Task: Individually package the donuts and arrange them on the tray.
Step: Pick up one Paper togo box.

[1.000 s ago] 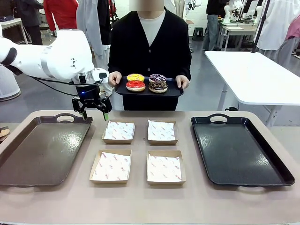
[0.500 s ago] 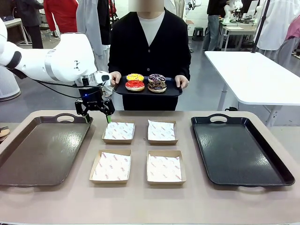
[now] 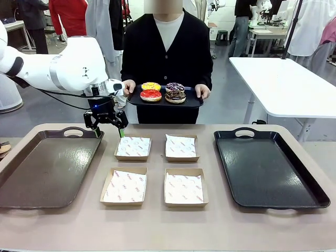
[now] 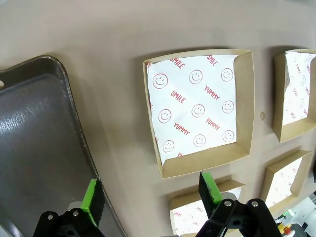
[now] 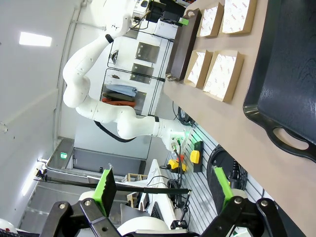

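Left gripper [image 3: 109,133] shifted slightly toward 4 o'clock, jaws spread, empty, at 10 o'clock of far-left box [image 3: 133,147]. Right gripper [image 5: 163,190] spread, empty. Donuts [image 3: 163,92] kept on person's small tray [image 3: 195,101] at 12 o'clock; none boxed, pickup judged pending.

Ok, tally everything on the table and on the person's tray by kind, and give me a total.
Donuts: 4 (yellow, red, purple, chocolate brown)
Paper-lined boxes: 4 (far left, far right, near left, near right)
Trays: 3 (brown tray, black tray, small held tray)
Total: 11
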Robot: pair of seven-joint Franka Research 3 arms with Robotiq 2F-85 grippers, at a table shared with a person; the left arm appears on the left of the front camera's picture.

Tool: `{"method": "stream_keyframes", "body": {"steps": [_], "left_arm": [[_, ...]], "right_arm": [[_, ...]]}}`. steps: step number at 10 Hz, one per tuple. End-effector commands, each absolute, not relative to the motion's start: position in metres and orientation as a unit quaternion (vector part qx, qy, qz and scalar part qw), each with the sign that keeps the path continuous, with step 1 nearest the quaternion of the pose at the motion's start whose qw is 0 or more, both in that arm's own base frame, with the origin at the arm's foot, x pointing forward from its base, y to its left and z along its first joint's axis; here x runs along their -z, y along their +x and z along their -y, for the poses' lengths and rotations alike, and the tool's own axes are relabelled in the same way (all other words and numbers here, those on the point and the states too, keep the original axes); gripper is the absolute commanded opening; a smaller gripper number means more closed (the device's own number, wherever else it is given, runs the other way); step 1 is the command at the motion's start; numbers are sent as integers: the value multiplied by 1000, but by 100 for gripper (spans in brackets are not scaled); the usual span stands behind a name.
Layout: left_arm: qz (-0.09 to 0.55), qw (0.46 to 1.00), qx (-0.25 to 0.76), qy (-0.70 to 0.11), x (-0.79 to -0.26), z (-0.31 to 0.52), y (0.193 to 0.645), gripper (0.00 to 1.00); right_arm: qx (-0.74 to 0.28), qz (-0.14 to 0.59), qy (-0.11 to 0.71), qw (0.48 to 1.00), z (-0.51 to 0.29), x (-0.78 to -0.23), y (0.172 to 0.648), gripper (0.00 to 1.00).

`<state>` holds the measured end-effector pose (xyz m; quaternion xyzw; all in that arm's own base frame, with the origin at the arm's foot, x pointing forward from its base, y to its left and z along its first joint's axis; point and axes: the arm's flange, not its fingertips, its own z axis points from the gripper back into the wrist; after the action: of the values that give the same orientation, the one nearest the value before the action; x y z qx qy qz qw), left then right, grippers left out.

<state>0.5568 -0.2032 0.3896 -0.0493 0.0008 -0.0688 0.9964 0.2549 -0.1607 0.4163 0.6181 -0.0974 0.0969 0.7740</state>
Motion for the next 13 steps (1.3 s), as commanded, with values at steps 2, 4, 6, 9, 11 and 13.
{"method": "stream_keyframes", "body": {"steps": [2,4,6,9,11,13], "left_arm": [[4,996,72,-45,-394,203,556,100],[4,996,79,-47,-385,207,560,100],[17,997,73,-21,-371,222,572,100],[30,998,42,21,-348,242,592,100],[31,999,31,32,-341,243,594,100],[35,999,25,20,-336,243,594,100]], "right_arm": [[-97,102,622,771,161,-417,254,100],[-97,102,622,771,161,-417,254,100],[-97,102,622,771,161,-417,254,100],[-97,102,622,771,161,-417,254,100],[-97,102,622,771,161,-417,254,100],[-97,102,622,771,161,-417,254,100]]}}
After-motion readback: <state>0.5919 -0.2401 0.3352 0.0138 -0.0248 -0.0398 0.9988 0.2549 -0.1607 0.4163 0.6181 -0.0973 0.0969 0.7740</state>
